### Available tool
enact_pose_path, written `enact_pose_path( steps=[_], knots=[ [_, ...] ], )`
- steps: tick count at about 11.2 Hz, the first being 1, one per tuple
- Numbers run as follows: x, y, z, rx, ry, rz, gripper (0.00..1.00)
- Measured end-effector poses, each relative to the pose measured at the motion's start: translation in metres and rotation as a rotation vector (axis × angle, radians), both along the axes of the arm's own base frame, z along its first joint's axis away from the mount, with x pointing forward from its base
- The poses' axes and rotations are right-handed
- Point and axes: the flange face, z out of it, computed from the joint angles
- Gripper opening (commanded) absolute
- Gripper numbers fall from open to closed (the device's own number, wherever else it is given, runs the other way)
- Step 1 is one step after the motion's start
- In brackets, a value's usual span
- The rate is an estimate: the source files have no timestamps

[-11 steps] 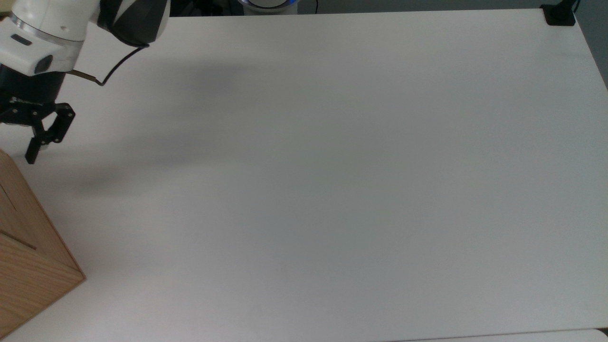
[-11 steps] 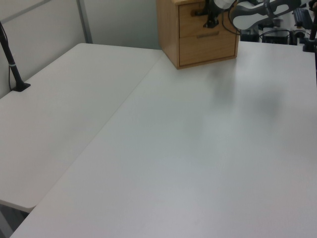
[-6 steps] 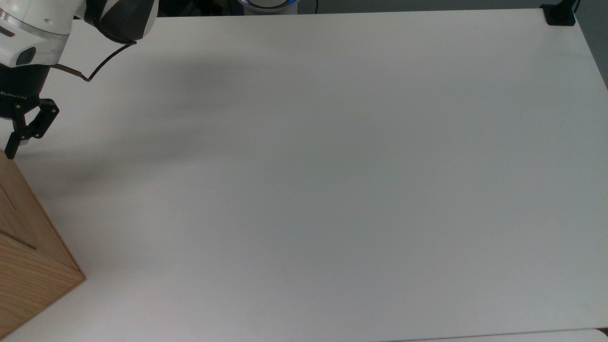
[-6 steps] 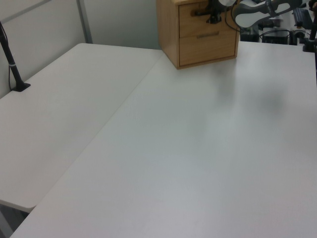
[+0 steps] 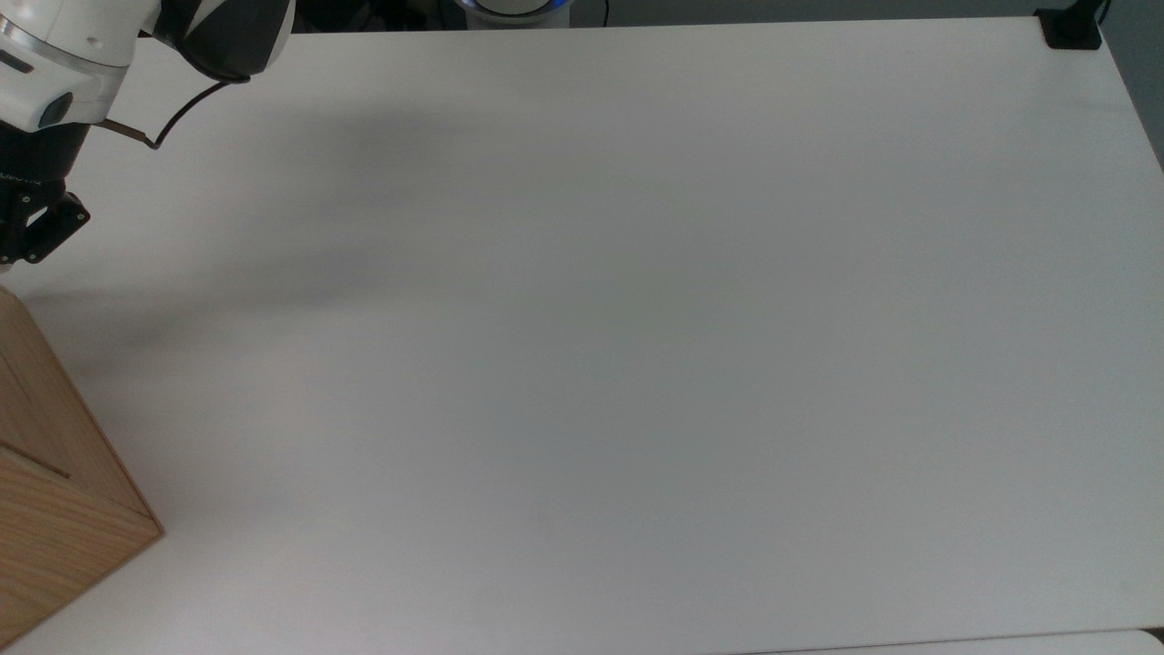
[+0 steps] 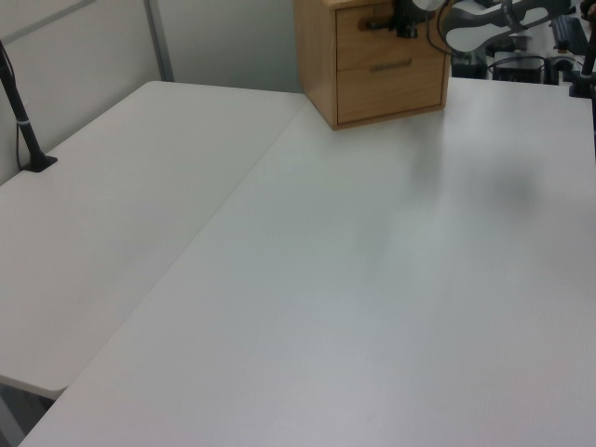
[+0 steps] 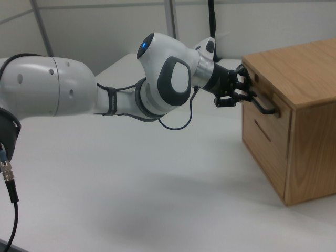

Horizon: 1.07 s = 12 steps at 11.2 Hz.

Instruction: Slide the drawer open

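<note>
Drawer (image 7: 265,100), upper of two in a wooden cabinet (image 7: 299,131), set in the cabinet front at the right view's right, its front panel flush with the cabinet face. End effector (image 7: 247,93) level with the drawer's black bar handle (image 7: 262,105), fingers (image 7: 242,84) straddling the bar's near end; clenched on it. White arm (image 7: 105,94) reaching in from the right view's left. Cabinet standing on the white table (image 5: 637,364), at the top view's lower left corner.
</note>
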Motion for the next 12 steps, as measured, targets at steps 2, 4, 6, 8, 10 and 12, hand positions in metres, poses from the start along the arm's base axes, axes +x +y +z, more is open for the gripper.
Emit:
enact_pose_path(
  steps=[2,4,6,8,10,12],
  knots=[
    [0.000,0.000,0.000,-0.004,0.002,0.002,0.00],
    [-0.001,0.001,0.000,-0.003,0.003,0.002,0.00],
    [-0.011,0.008,0.003,0.011,0.009,0.007,0.00],
    [-0.032,0.030,0.008,0.040,0.026,0.024,0.00],
    [-0.054,0.055,0.019,0.063,0.051,0.032,0.00],
    [-0.069,0.084,0.057,0.064,0.023,0.057,0.00]
  ],
)
